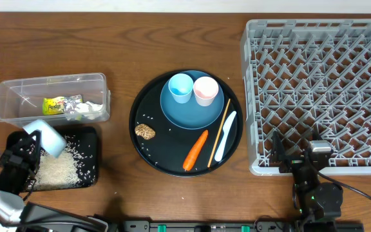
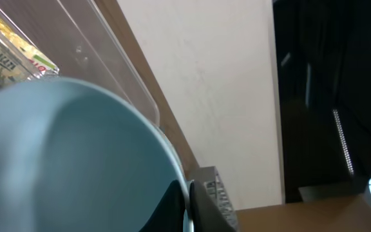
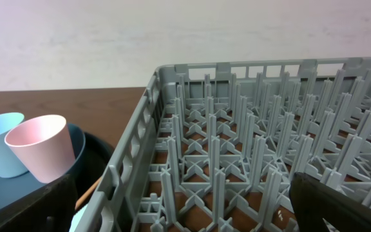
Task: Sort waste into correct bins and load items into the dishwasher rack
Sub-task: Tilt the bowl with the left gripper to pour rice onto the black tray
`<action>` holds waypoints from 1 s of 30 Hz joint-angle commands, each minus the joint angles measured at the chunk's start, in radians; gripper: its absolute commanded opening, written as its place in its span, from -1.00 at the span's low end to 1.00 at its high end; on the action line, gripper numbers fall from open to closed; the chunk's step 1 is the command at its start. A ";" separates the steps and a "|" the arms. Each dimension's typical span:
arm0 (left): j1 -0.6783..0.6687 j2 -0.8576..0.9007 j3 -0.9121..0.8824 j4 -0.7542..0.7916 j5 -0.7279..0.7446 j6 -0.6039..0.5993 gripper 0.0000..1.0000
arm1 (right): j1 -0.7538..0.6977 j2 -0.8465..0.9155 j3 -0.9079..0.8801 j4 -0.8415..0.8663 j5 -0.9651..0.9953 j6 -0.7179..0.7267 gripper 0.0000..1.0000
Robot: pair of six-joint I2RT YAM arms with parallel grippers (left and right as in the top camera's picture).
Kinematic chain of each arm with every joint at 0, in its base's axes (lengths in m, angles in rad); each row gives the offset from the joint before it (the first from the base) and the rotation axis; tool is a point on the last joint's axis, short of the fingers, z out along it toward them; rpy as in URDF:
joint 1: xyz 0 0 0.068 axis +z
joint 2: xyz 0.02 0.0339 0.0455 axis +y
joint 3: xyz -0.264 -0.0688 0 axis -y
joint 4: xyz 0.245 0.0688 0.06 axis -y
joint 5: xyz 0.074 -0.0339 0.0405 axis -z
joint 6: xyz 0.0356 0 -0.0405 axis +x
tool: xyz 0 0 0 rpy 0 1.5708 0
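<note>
On the wooden counter (image 1: 127, 51) before a pale wall (image 3: 172, 38), the left end effector (image 1: 35, 137) grips a tilted bowl (image 1: 49, 138) over the black tray (image 1: 96, 158) of rice (image 1: 53, 171), while the right end effector (image 1: 296, 160) gapes by the rack (image 1: 321, 96).

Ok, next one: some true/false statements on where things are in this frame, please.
1. The left gripper is shut on the pale bowl, tipped over the black rectangular tray. True.
2. The carrot lies in the clear tub. False: it is on the round black tray.
3. The dishwasher rack holds both cups. False: the light-blue cup and pink cup stand on the dark-blue plate.
4. The snack wrapper is in the clear tub. True.
</note>
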 commanded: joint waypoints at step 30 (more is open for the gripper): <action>-0.046 0.032 0.008 0.149 -0.022 -0.235 -0.88 | -0.017 0.000 -0.001 -0.004 0.008 -0.013 0.98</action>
